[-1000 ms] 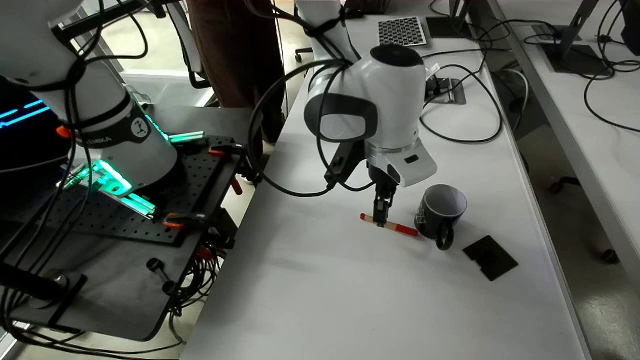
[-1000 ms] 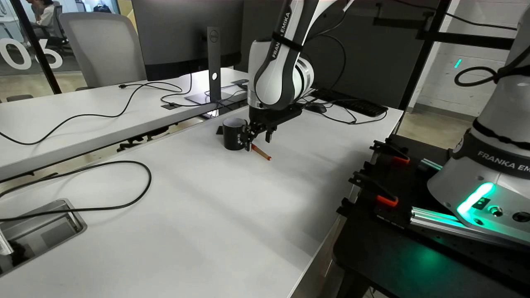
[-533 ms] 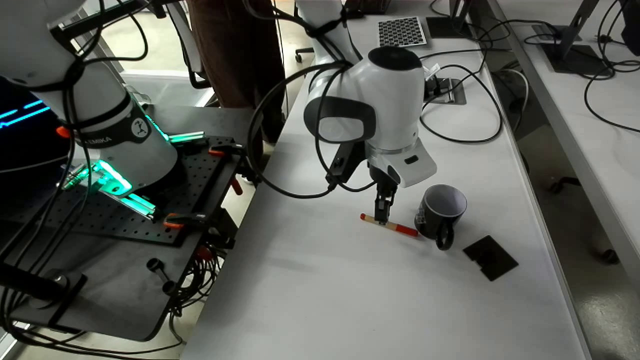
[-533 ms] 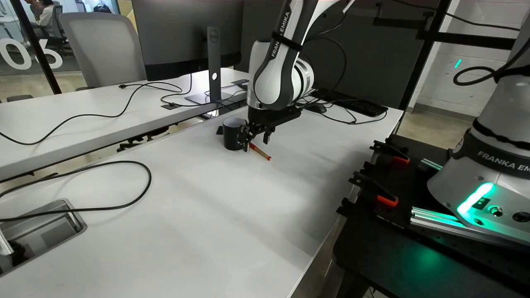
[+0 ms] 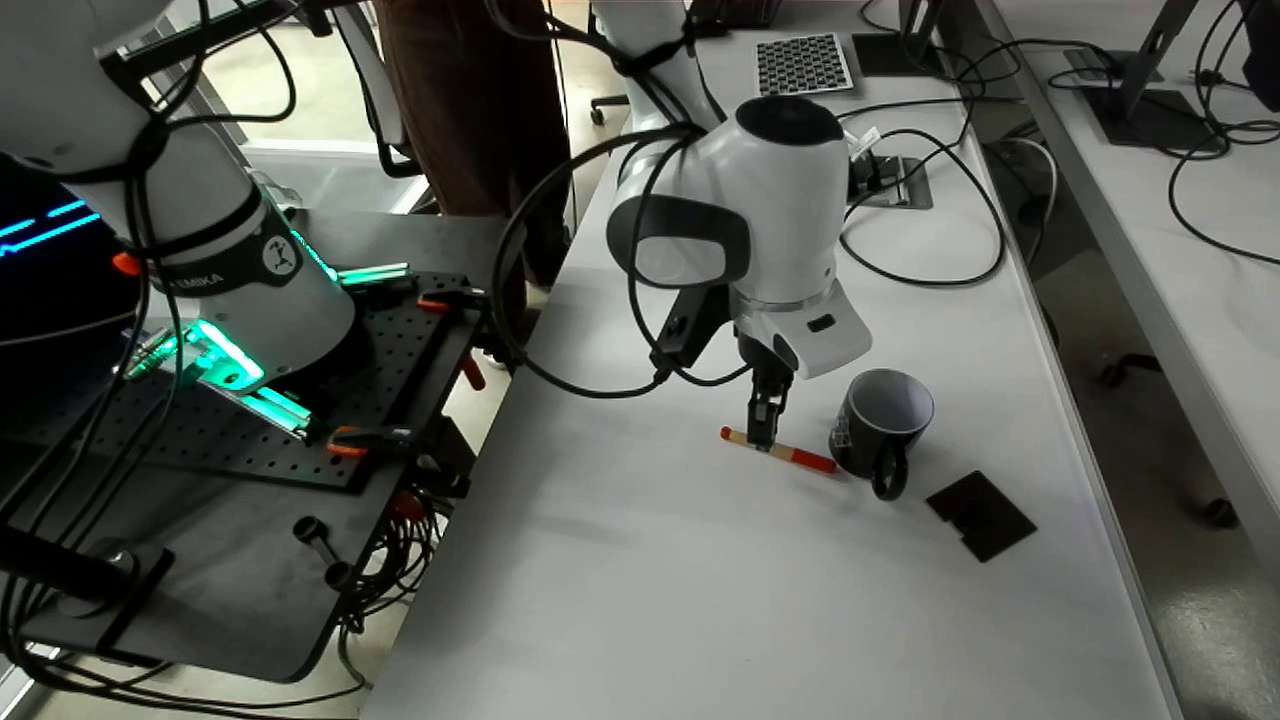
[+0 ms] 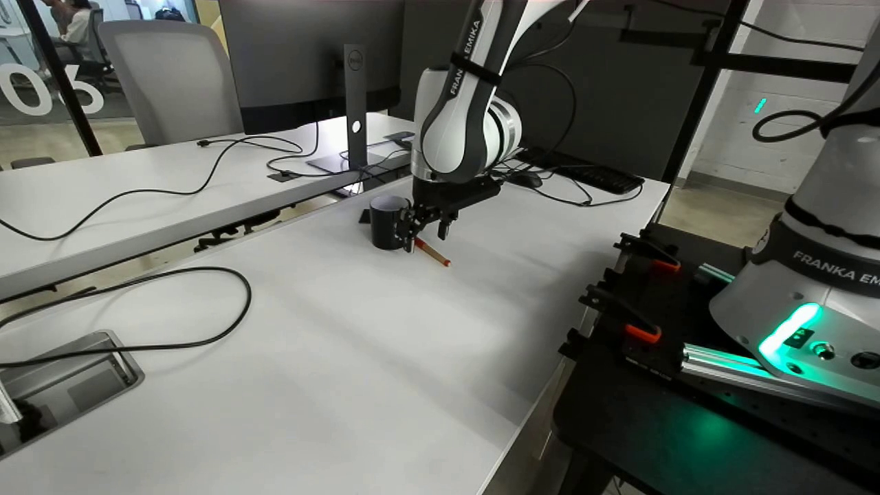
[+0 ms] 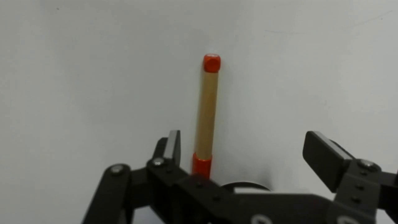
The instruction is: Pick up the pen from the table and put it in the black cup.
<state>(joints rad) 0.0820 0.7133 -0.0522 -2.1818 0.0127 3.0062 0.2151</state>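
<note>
Wrist view: the pincer (image 7: 244, 149) is released, its jaws spread wide apart. Between its fingers (image 7: 326, 161), nearer the one at the frame's left, lies the pen (image 7: 208, 115), tan-barrelled with red ends, flat on the white worktop (image 7: 93, 77); its lower end passes behind the pincer's body. Beside that end shows a short arc of the rim of the black mug (image 7: 245, 185), mostly hidden.

In both exterior views, the pincer stands over the pen, one red end of which is just beside the upright mug; whether pen and mug touch cannot be told. In an exterior view, the mug's handle (image 5: 892, 475) points toward the camera, and a flat black square piece (image 5: 985, 520) with a notched edge lies near it. Brown-trousered legs (image 5: 470, 120) stand beyond the arm's base (image 5: 290, 310).

In an exterior view, a black keyboard (image 6: 595, 172) and a mouse (image 6: 524, 179) lie toward the worktop's far end, a black cable (image 6: 250, 295) loops over the near part and crosses a grey metal recess (image 6: 96, 392), and a Dell monitor (image 6: 309, 55) stands on a second worktop (image 6: 117, 172).
</note>
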